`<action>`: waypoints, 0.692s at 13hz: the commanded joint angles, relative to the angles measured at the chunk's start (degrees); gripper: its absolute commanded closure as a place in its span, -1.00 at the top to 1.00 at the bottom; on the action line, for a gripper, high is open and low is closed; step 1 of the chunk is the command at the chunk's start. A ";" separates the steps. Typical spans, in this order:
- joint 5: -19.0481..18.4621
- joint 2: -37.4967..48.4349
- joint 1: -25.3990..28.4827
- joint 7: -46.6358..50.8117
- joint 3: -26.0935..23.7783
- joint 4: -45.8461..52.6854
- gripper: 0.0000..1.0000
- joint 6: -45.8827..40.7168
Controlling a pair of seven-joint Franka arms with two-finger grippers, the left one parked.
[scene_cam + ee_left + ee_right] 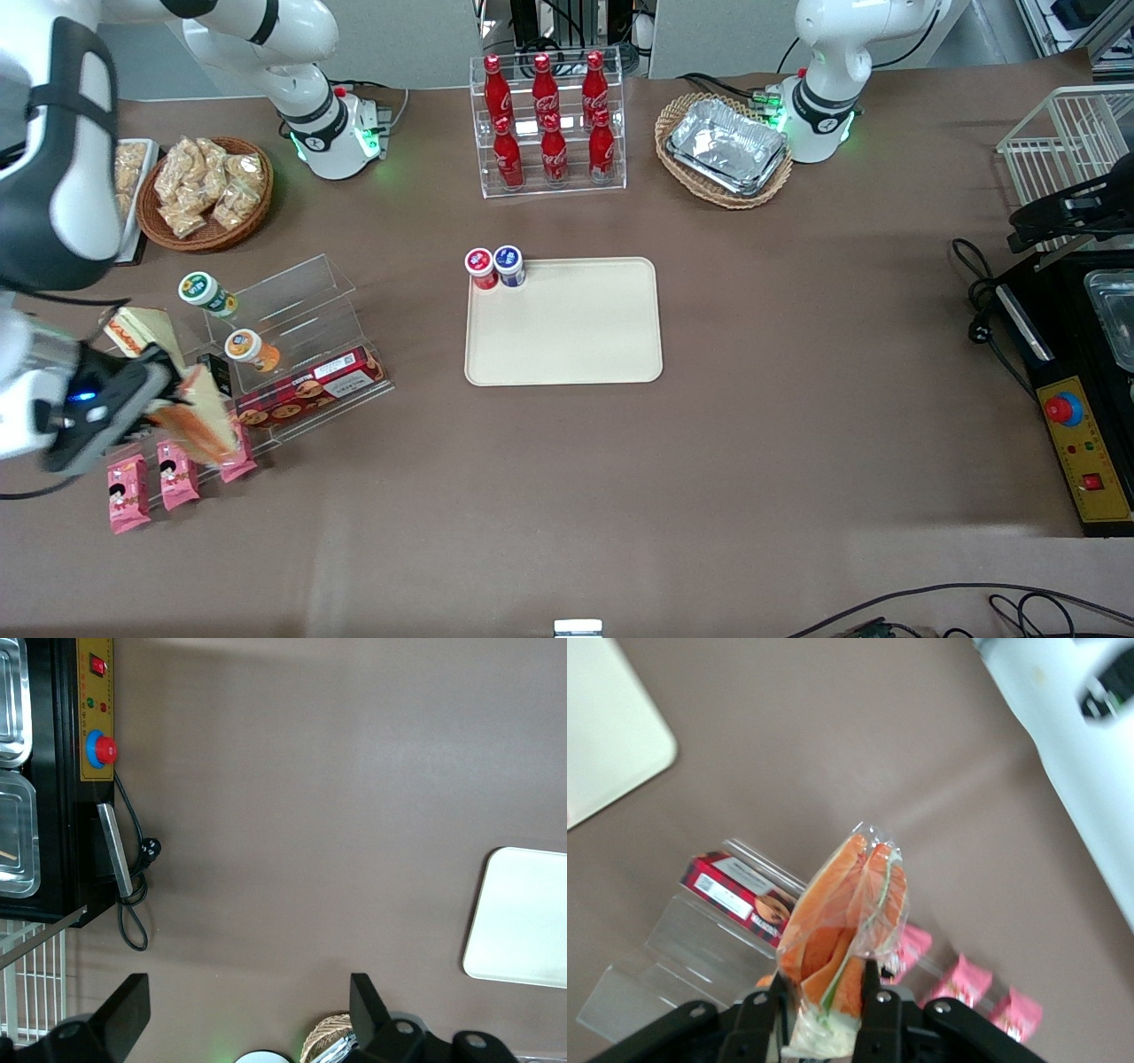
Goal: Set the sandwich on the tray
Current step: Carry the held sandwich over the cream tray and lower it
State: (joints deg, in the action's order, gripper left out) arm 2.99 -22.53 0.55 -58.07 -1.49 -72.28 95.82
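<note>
- My gripper [824, 1005] has its two fingers [871, 997] clamped on the sandwich [846, 930], which juts out past the fingertips in its clear wrap, orange filling showing.
- In the front view I see that gripper [164, 390] at the lower left of the frame, carrying the sandwich [208, 416] above the clear acrylic rack [283, 328] and the pink snack packs [128, 492].
- A second wedge sandwich [142, 330] sits just above the gripper in the frame, beside a round cup [205, 293].
- A red cookie box [310, 390] lies on the rack's lowest step.
- The tray [576, 337] lies well apart at frame centre, flat on the brown table [797, 372], with two small cups [496, 266] at its upper left corner.
</note>
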 commanded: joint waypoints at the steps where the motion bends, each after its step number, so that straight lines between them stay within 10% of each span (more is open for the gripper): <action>1: -1.14 -0.23 1.98 -6.71 -5.79 -0.58 -0.37 1.74; 9: -8.06 -4.54 24.12 -9.60 -5.89 -2.50 -0.37 7.00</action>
State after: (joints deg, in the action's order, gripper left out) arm -0.05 -25.76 18.49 -65.60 -7.60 -73.63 99.18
